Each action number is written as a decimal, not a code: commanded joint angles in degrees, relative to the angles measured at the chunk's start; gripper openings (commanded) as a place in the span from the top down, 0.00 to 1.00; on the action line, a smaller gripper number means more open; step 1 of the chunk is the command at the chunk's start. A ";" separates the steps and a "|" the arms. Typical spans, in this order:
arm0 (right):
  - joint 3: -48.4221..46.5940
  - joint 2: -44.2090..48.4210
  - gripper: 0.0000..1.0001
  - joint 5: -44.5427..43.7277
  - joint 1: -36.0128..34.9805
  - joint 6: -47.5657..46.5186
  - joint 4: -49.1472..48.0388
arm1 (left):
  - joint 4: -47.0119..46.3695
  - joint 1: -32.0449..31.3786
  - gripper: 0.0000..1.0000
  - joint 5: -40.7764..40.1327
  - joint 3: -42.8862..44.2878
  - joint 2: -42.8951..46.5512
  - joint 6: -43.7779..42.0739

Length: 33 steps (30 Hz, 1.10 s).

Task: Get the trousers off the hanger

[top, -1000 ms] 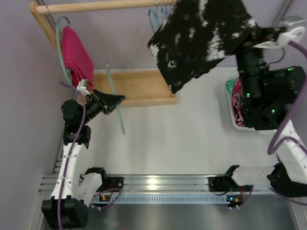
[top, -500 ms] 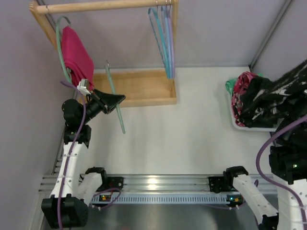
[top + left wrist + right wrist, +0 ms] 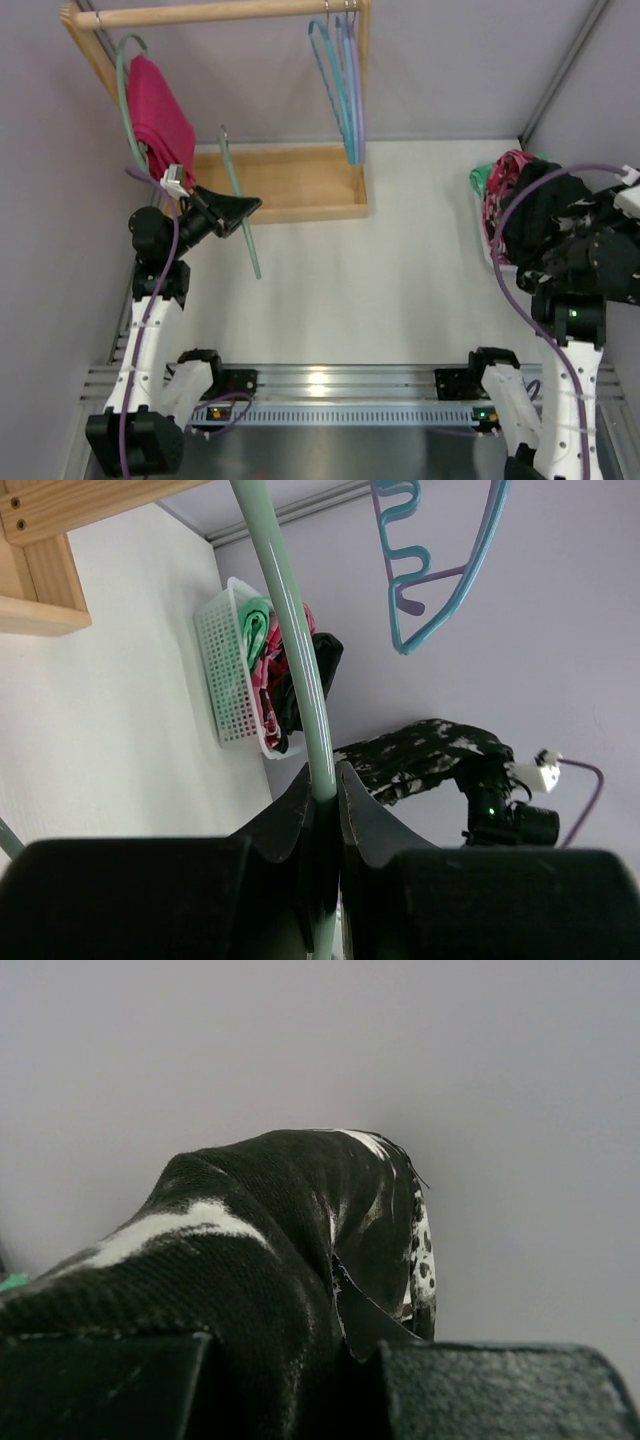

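Up on the overhead view, the left gripper is clamped on the bare mint-green hanger, which slants across the front of the wooden stand. Well apart, over on the right, the trousers are off it. They sit bunched and black at the end of the right arm, by the white basket of clothes. Whether they touch that basket, I can't tell from up here. On the wooden rail there's a pink garment hanging at the left, and blue and lilac hangers at the right.

Over to the left wrist: both fingers are pressed tight on the hanger's green rod, which runs straight up the frame. Beyond it stands the basket, stuffed with colours. And there are the trousers, white splotches showing, dangling from the right arm against the pale wall, nowhere near the hanger.

Now the right wrist: the right gripper is squeezed onto the trousers. The cloth humps up from between its fingers and fills the lower frame, with plain wall behind.
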<state>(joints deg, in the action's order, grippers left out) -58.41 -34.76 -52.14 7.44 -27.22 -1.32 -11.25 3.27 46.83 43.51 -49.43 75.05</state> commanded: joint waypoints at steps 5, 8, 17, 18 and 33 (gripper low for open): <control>0.67 -16.87 1.00 8.28 4.15 0.58 -17.91 | -3.43 -0.19 1.00 -0.07 3.60 1.96 -0.60; -2.57 -25.14 1.00 13.44 5.65 2.87 -20.99 | -3.35 -0.28 1.00 0.02 3.78 2.49 -0.60; -8.64 -43.88 1.00 22.24 5.56 10.78 -14.68 | -3.34 -0.63 1.00 1.42 6.41 2.06 -0.86; -9.78 -45.12 1.00 25.04 5.57 11.22 -13.37 | -3.34 -1.07 1.00 1.86 6.76 1.97 -1.48; -12.16 -55.51 0.36 43.52 8.20 17.46 3.69 | -3.34 -2.56 1.00 2.74 12.74 -0.40 -5.08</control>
<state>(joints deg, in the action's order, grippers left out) -69.56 -91.92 -16.12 13.52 -14.66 -6.04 -10.87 0.97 48.80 52.64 -49.67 72.55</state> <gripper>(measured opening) 0.589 0.137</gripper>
